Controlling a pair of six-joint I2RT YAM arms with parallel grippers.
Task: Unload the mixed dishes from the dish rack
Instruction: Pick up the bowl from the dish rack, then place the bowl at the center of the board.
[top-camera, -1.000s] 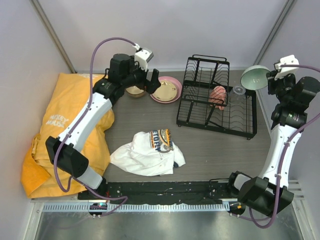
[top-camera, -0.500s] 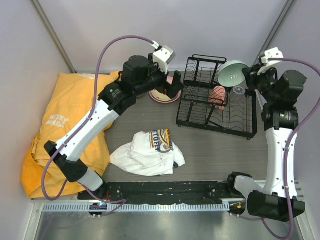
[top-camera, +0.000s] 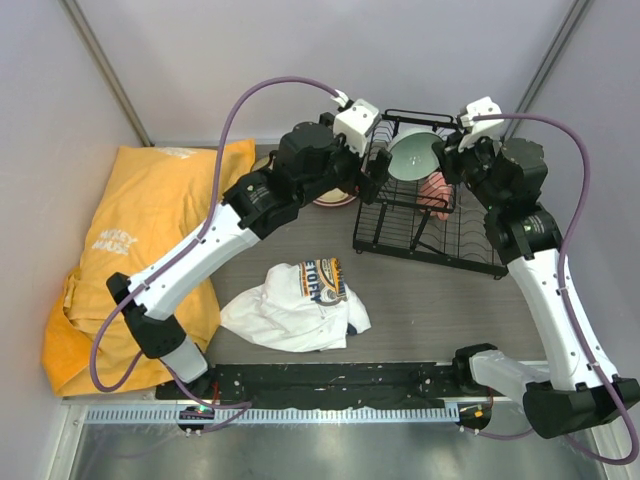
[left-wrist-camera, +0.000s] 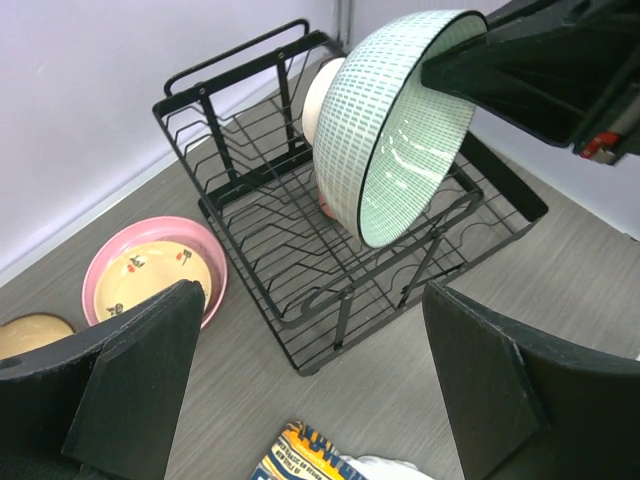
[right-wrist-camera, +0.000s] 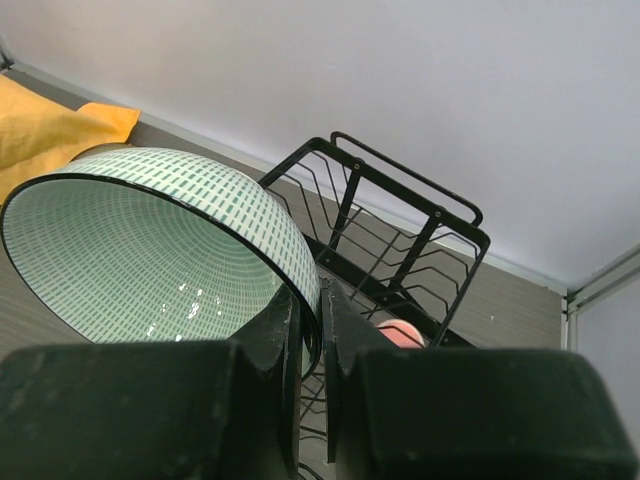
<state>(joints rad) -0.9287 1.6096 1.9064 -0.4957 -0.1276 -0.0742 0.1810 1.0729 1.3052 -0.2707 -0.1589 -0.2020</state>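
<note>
Grey tabletop (top-camera: 440, 300), pale walls all round, and the action is bunched at the top centre of the overhead frame. Right gripper (right-wrist-camera: 308, 345) is clamped on the rim of the mint-green bowl (top-camera: 413, 155), fingers pinched together with the rim between them, bowl tipped on edge in the air above the dish rack (top-camera: 432, 215). Left gripper (left-wrist-camera: 310, 400) faces it with jaws spread wide and nothing in them.

By the look of it this is a hand-across: bowl out of the rack, offered toward the empty arm. Next, the left jaws would need to line up on the free rim before the right lets go.

Overhead, the pink mug (top-camera: 436, 190) sits in the rack to the lower right of the bowl. The big pink plate (left-wrist-camera: 155, 270) with the cream patterned plate (left-wrist-camera: 165, 275) in it lies at lower left of the left wrist view, the tan bowl (left-wrist-camera: 35, 335) just beside; overhead the arm covers most of that. Right wrist shows the pinch itself, close up. White printed T-shirt (top-camera: 300, 305) lies at lower centre overhead.
</note>
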